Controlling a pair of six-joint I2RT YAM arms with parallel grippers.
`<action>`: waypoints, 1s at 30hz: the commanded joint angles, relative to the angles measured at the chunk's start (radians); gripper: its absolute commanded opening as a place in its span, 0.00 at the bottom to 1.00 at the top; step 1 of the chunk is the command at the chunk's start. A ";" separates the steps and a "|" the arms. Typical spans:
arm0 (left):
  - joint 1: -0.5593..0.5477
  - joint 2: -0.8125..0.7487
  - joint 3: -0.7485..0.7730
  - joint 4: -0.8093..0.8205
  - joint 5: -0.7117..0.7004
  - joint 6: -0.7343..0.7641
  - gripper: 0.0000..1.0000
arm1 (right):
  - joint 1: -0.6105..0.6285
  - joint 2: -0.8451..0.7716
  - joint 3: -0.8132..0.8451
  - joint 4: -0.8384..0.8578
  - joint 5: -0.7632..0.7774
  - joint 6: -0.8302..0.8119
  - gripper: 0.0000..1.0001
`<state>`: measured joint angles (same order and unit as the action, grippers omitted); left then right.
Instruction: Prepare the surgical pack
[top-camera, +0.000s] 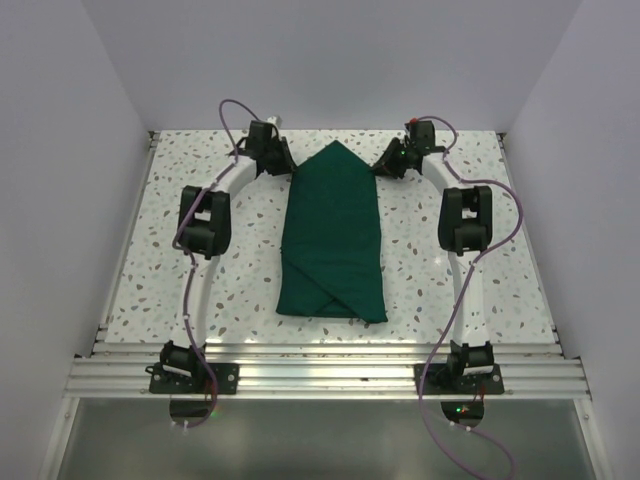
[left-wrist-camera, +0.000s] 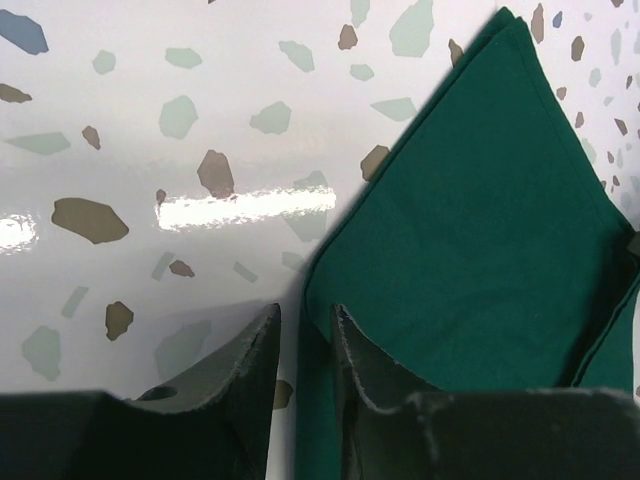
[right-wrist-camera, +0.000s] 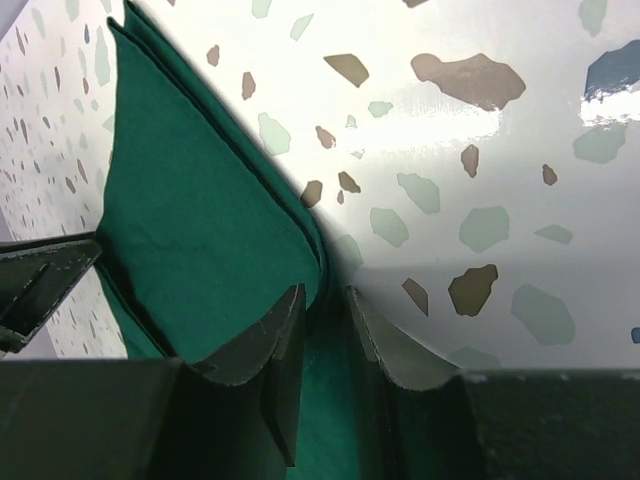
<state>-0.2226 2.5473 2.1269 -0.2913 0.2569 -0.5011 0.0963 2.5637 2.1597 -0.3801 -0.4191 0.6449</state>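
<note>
Robotics lab test cell, not home or shop. Evidence:
- Two robot arms, left arm (top-camera: 205, 225) and right arm (top-camera: 465, 220), bolted by bases to aluminium rail (top-camera: 330, 375) along near edge of bench (top-camera: 250, 280).
- Plain white walls (top-camera: 60, 200) box bench in on three sides.
- Purple cables (top-camera: 235, 101) loop loose along arms.
- Bench top glossy, speckled terrazzo pattern, glare streaks in wrist views.
- Folded dark green drape (top-camera: 333, 240) laid mid-bench between arms.

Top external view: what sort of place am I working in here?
Probably a robotics test cell, not a clinic: speckled terrazzo-pattern tabletop, plain white walls boxing it in, and a ribbed aluminium mounting rail along the near edge.
</note>
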 joint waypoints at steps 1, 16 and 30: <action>-0.018 0.010 0.034 -0.112 -0.067 0.033 0.29 | 0.005 0.003 0.017 -0.003 -0.014 0.002 0.26; 0.000 -0.036 0.036 -0.074 -0.054 0.032 0.00 | 0.003 -0.029 0.035 0.006 -0.007 0.012 0.00; 0.006 -0.229 -0.127 0.072 -0.033 0.007 0.00 | 0.005 -0.187 -0.104 0.092 -0.035 0.030 0.00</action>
<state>-0.2291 2.4348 2.0205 -0.2947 0.2142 -0.4881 0.0982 2.5107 2.0785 -0.3332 -0.4232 0.6697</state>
